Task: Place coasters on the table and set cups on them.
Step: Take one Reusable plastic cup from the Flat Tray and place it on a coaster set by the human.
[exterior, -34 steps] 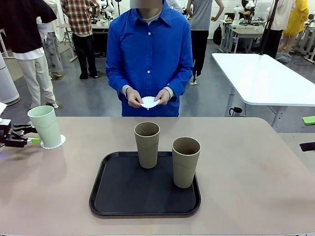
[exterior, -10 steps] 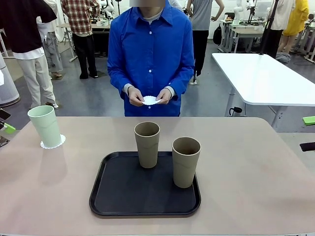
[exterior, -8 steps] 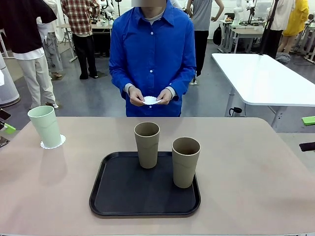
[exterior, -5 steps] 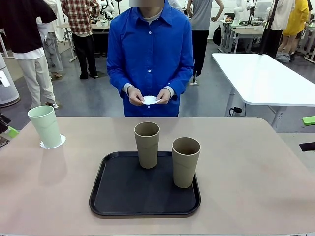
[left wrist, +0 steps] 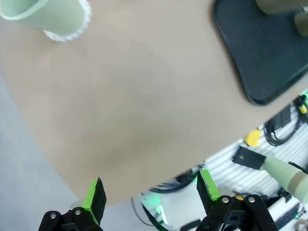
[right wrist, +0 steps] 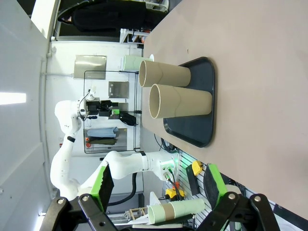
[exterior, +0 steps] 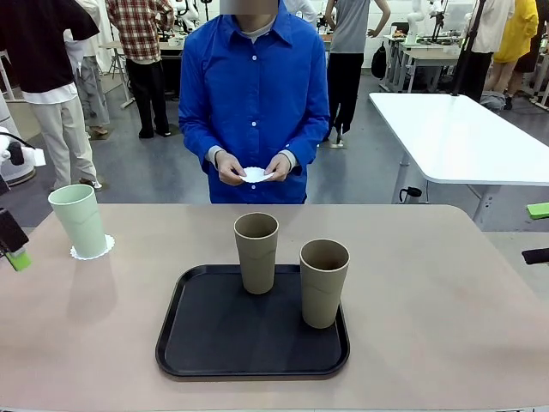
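Note:
A pale mint cup (exterior: 77, 219) stands on a lacy white coaster (exterior: 94, 251) at the table's (exterior: 429, 292) far left. Two tan cups (exterior: 256, 251) (exterior: 323, 281) stand on the black tray (exterior: 253, 343) in the middle. Across the table, the person holds another coaster (exterior: 256, 175) in both hands at waist height. My left gripper (left wrist: 151, 190) is open and empty, hanging off the table's left edge; its green-tipped finger (exterior: 17, 257) is well clear of the mint cup (left wrist: 48, 9). My right gripper (right wrist: 159, 180) is open and empty, off the table's right side, facing the tan cups (right wrist: 180, 103).
A white table (exterior: 463, 137) stands behind on the right. Other people stand at the back of the room. The tabletop around the tray is bare on both sides and at the far edge in front of the person.
My left gripper has drawn back from the base of the mint cup to the table's left edge and turned downward. The person has shifted slightly left, still holding the coaster.

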`<action>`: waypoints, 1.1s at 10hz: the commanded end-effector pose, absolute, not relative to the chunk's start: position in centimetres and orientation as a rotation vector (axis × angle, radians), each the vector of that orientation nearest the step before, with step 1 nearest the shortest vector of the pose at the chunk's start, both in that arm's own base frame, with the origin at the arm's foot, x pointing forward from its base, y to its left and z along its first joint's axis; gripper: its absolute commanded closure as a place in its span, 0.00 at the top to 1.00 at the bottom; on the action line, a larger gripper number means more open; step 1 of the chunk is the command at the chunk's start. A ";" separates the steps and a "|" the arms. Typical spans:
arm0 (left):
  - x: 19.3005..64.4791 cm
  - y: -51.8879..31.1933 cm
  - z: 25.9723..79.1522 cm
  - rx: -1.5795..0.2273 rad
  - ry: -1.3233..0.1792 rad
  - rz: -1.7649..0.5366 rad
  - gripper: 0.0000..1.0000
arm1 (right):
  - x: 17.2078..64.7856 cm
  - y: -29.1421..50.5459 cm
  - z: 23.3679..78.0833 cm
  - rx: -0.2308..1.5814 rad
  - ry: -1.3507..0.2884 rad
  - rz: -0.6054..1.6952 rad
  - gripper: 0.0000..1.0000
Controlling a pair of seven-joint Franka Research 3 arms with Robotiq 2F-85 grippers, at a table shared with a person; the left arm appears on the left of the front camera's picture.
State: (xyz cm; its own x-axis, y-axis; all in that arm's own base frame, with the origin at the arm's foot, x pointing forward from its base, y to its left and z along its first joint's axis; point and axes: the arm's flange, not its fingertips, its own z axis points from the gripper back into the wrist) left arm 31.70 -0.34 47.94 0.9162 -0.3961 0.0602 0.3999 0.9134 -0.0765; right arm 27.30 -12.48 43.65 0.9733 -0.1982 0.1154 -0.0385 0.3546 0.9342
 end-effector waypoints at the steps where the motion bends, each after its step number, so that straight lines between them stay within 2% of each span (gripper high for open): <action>1: 32.8 1.0 47.7 -0.072 -0.096 -0.429 1.00 | 27.5 -12.5 43.7 1.227 -0.239 -0.093 1.00; 3: 31.6 -0.6 48.1 -0.092 -0.043 -0.416 1.00 | 27.5 -12.5 43.7 1.227 -0.239 -0.093 1.00; 4: 32.3 1.3 48.6 -0.315 -0.132 -0.414 1.00 | 27.5 -12.5 43.7 1.227 -0.239 -0.093 1.00; 6: 31.8 4.7 50.2 -0.558 -0.222 -0.401 1.00 | 27.5 -12.5 43.7 1.227 -0.239 -0.093 1.00; 8: 32.7 10.5 50.6 -0.772 -0.242 -0.323 1.00 | 27.5 -12.5 43.7 1.227 -0.239 -0.093 1.00; 11: 35.1 19.8 47.9 -1.013 -0.172 -0.168 1.00 | 27.5 -12.5 43.7 1.227 -0.239 -0.093 1.00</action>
